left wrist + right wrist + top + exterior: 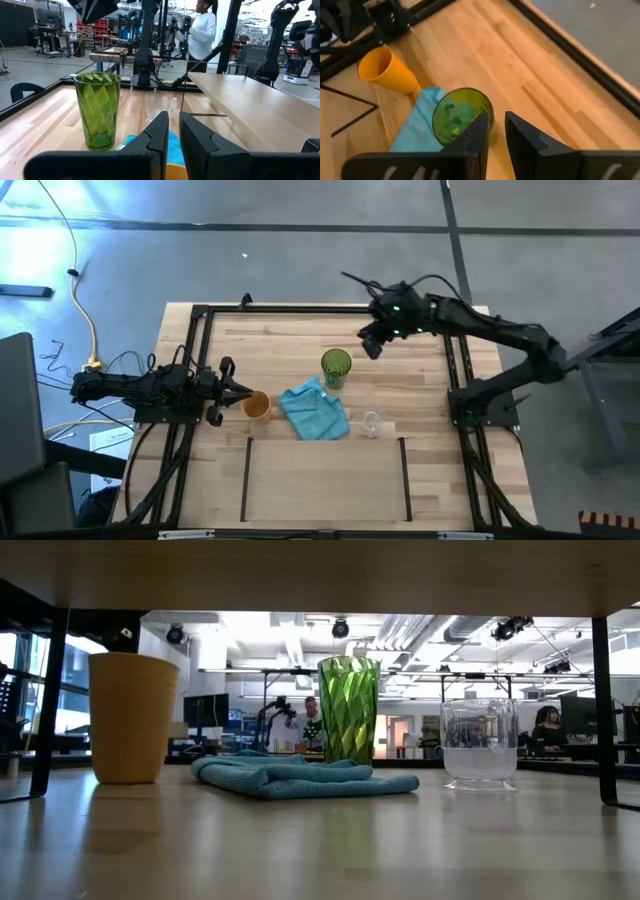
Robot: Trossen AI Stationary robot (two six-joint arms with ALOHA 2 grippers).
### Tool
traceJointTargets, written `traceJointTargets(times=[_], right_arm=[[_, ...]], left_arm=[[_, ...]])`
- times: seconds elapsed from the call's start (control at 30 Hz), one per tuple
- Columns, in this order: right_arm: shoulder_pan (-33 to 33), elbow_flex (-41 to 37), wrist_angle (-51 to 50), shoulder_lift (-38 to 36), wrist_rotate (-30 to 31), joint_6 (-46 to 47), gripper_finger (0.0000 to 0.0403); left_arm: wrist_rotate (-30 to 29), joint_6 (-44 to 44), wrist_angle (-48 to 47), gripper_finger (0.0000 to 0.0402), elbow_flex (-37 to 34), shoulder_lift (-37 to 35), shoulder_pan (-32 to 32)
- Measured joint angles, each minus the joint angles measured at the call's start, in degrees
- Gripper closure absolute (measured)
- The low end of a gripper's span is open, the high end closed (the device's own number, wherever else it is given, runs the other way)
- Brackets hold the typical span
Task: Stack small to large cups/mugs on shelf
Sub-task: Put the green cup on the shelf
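Note:
The green tumbler stands upright on its base mid-table. The orange cup stands to its left. The clear glass stands nearer the front right. The shelf is the line-marked wood at the near edge. My right gripper hangs in the air just far-right of the tumbler, slanting down. Its fingers are shut to a narrow slit and hold nothing. My left gripper waits level just left of the orange cup, also shut and empty.
A crumpled light-blue cloth lies between the three cups, against the tumbler's near side. Black frame bars run along the table's left, right and far sides. Bare wood shows beyond the tumbler.

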Motion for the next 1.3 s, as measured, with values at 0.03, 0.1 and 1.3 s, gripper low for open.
traceJointTargets(times=[0.03,0.1,1.3], right_arm=[[-0.1,0.9,-0.9,1.4,0.0,-0.1,0.0346],[-0.2,2.4,-2.7,4.0,-0.1,-0.2,0.0340],[3.9,4.9,-8.3,13.9,0.7,6.8,0.0277]], left_arm=[[0.0,0.0,-0.3,0.0366,0.0,0.0,0.0],[0.0,0.2,-1.0,0.0367,0.0,0.0,0.0],[-3.5,2.0,-2.6,0.0366,0.0,0.0,0.0]])
